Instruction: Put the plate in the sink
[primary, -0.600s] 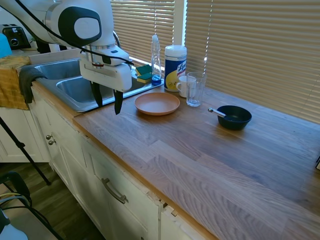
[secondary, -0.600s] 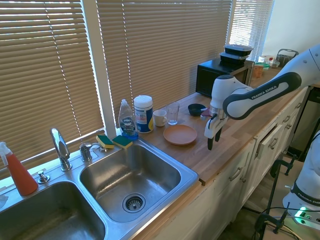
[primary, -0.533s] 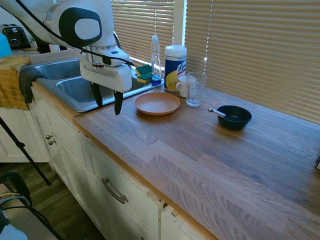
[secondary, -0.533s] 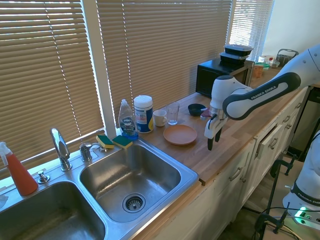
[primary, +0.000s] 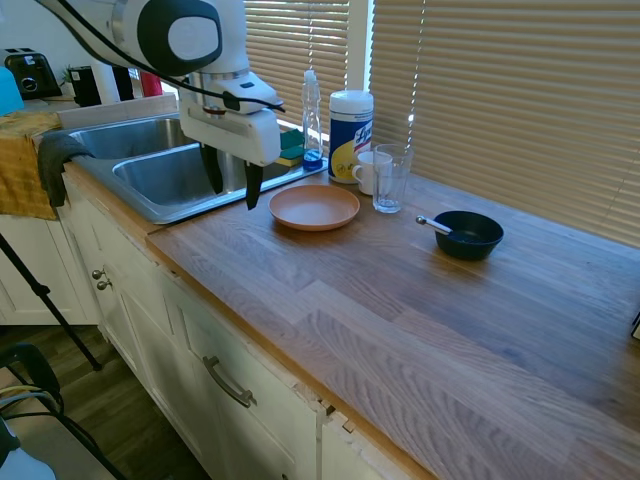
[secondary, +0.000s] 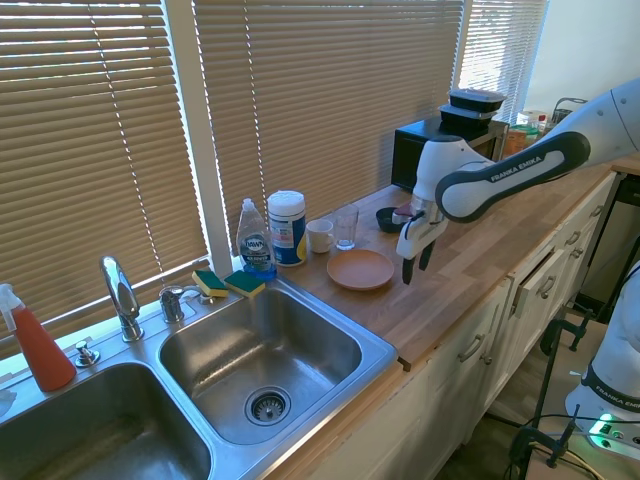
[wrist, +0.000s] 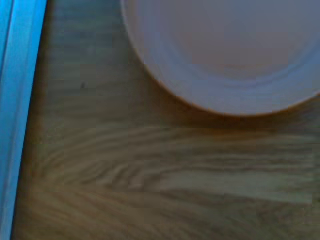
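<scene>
The white arm reaches in with its wrist bent straight down; the pincer (primary: 233, 187) hangs vertical, its two dark fingers (secondary: 406, 271) apart and empty.

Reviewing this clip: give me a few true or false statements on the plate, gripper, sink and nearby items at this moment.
1. The plate lies on the wooden counter. True.
2. The gripper holds the plate. False: it is open and empty, above the counter beside the plate.
3. The black bowl has a spoon in it. True.
4. The sink basin nearest the plate holds dishes. False: no dishes show in it.
</scene>
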